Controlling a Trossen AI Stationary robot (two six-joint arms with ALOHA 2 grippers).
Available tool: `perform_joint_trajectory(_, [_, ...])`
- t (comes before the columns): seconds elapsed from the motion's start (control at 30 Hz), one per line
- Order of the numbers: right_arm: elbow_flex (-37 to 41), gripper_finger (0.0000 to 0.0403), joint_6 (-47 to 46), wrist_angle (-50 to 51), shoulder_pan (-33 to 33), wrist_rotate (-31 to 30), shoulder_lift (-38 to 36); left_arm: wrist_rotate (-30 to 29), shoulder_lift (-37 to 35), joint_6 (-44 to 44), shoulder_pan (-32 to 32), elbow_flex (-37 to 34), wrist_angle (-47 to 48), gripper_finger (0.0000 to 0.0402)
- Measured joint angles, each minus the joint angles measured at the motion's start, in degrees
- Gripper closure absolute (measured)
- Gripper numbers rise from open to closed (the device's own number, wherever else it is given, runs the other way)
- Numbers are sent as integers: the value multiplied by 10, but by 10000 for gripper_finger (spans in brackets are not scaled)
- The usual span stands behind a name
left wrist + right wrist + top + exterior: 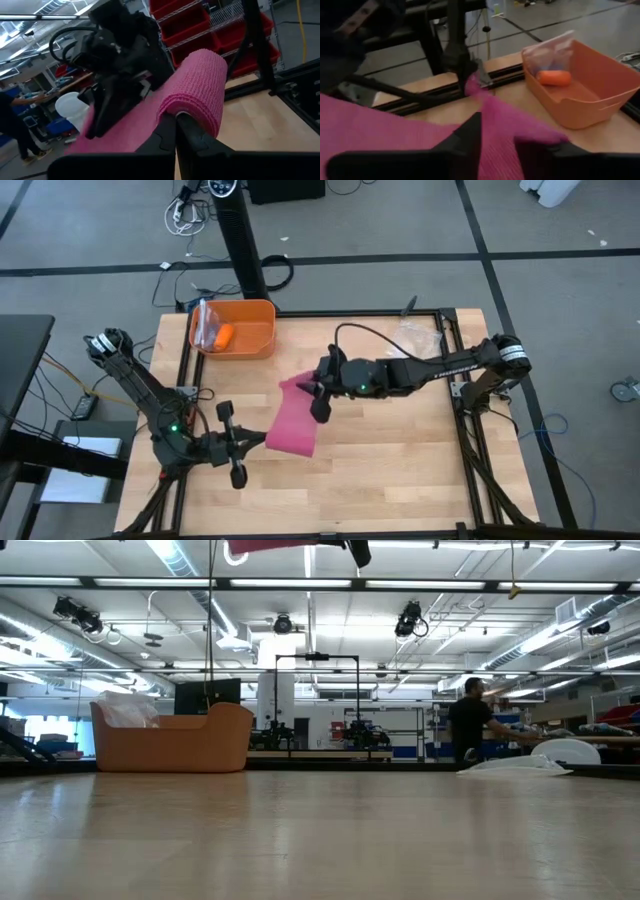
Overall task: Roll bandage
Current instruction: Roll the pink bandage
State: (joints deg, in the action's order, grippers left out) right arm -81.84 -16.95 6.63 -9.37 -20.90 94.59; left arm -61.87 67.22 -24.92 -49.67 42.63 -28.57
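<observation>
up above the table (pixel 400 470) the bandage (pixel 295 423) hangs between both arms. left gripper (pixel 176 131) is pinched shut on its rolled end, right gripper (pixel 497 132) fingers sit apart around the other end.

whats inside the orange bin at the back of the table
The orange bin holds a small orange object and a clear plastic bag at one end. The bag partly shows whatever lies under or within it.

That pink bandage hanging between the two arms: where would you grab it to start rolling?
Probably the narrow end edge. The bandage is partly rolled up, its roll pinched in the shut left gripper and held up off the table, so pinching across its thin edge from the side looks best.
</observation>
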Motion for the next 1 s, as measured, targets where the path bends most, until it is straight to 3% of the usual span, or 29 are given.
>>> perform_joint_trajectory(0.2, [0, 195, 16, 5, -19, 1, 0, 0, 0, 23, 0, 0, -5, 401])
perform_joint_trajectory(0.4, [0, 139, 40, 6, -30, 1, -6, 0, 0, 39, 0, 0, -9, 401])
perform_joint_trajectory(0.57, [0, 117, 117, 59, -44, 1, -41, -11, 0, 40, -1, 0, -14, 401])
perform_joint_trajectory(0.67, [3, 116, 114, 120, -45, 1, -84, -22, 0, 48, -7, 0, -10, 401])
perform_joint_trajectory(0.8, [89, 119, 73, 128, -45, -3, -124, -43, -1, 69, -7, -5, 0, 401])
perform_joint_trajectory(0.9, [213, 122, 38, 36, -58, 6, -136, -46, -1, 75, -6, -6, 7, 401])
perform_joint_trajectory(1.0, [334, 125, 23, -196, -78, 34, -132, -30, -1, 76, 6, -6, 7, 401])
